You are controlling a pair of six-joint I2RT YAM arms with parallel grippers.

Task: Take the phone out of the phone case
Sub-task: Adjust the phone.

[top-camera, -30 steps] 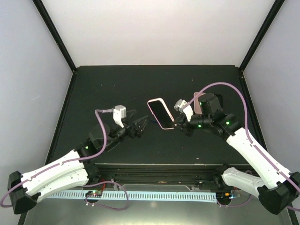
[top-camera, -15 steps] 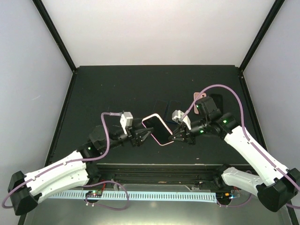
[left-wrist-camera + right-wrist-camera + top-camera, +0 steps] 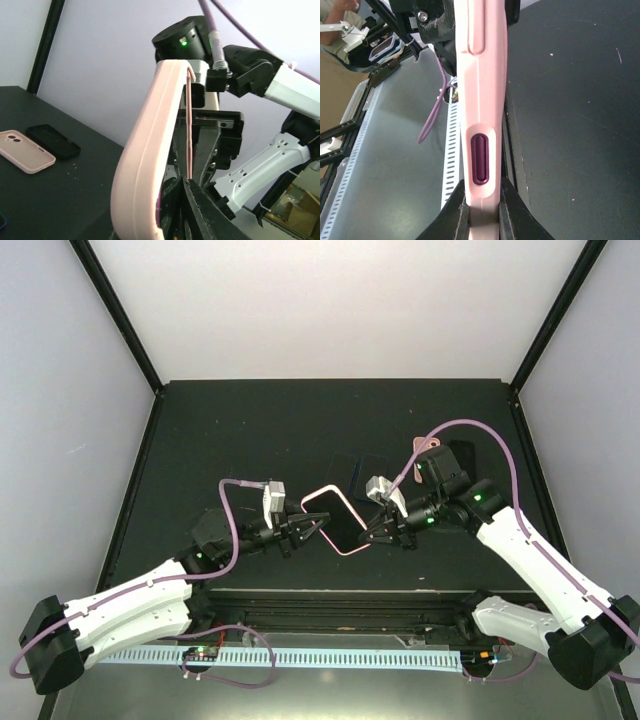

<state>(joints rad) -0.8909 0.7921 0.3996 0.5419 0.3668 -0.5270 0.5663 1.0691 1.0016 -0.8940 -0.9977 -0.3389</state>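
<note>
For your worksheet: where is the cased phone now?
Top view: the phone is held near the front middle, between the left gripper and the right gripper.

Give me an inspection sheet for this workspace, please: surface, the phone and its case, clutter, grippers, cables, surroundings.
Surface: black table, a few pale specks.
Job's things: phone inside its pink phone case, held off the table between both arms.
Clutter: spare pink case and black case lying side by side; dark flat items behind the phone, unidentifiable.
Grippers: left gripper closed, at the phone's screen side; right gripper pinching one end of the phone case.
Cables: left cable and right cable, purple, arching above their arms.
Surroundings: white walls, black frame posts, slotted white duct at the front.
</note>
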